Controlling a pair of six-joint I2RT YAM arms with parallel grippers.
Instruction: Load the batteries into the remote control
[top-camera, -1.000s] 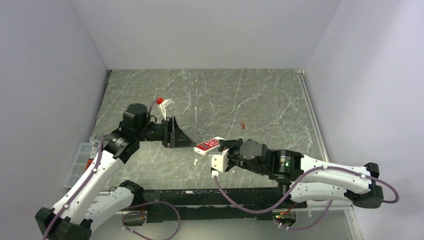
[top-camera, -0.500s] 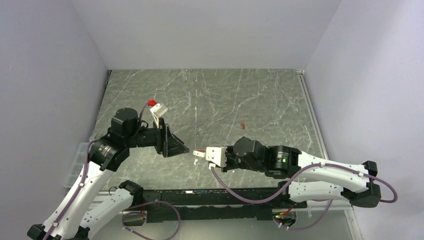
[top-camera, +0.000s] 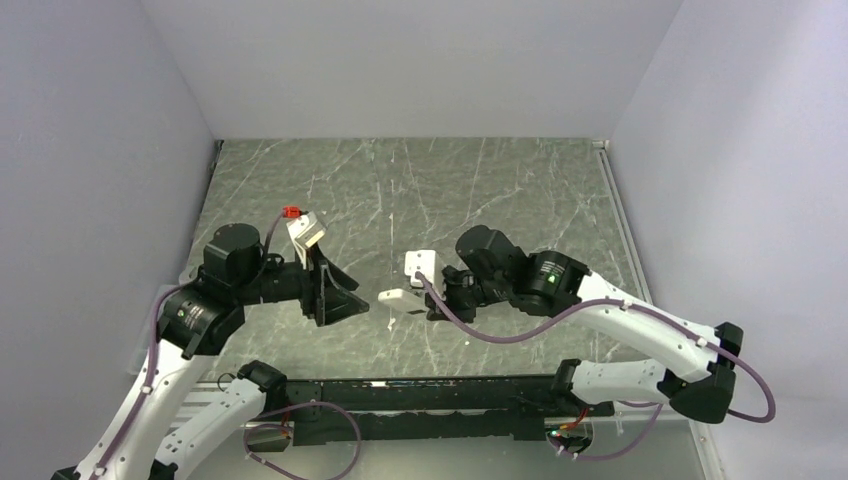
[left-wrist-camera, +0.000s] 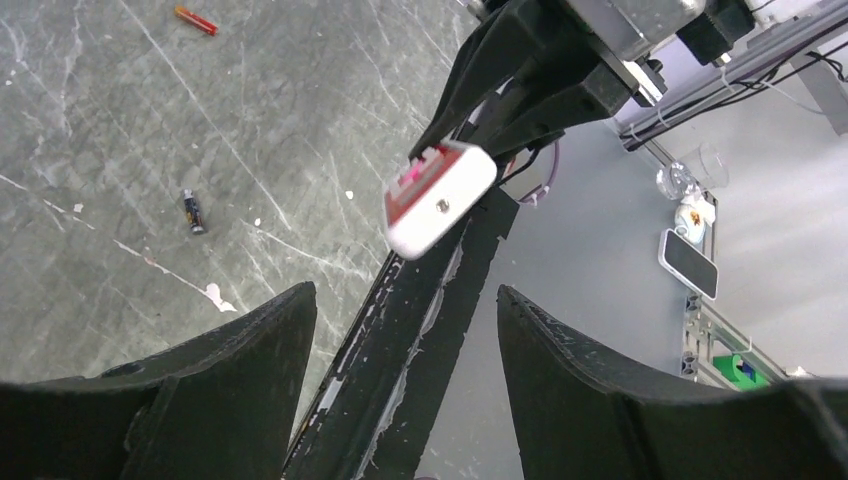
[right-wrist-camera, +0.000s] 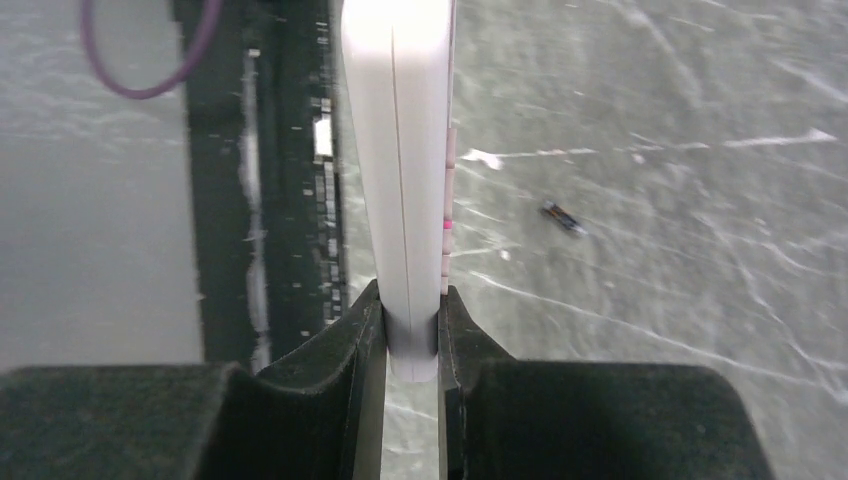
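The right gripper is clenched on the remote control, which its own wrist view shows edge-on, reaching the top of the frame. The left gripper stands released and empty, with the remote at centre frame above its fingers. Only the wrist views show a dark battery lying on the table, at left of the remote.

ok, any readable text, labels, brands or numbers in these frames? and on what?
No text reads in any view.
On the remote control: the red button face shows nearly edge-on, and its markings are too blurred to read.
On the loose battery: any print is too small to read.
On the arms: no legible label or number.
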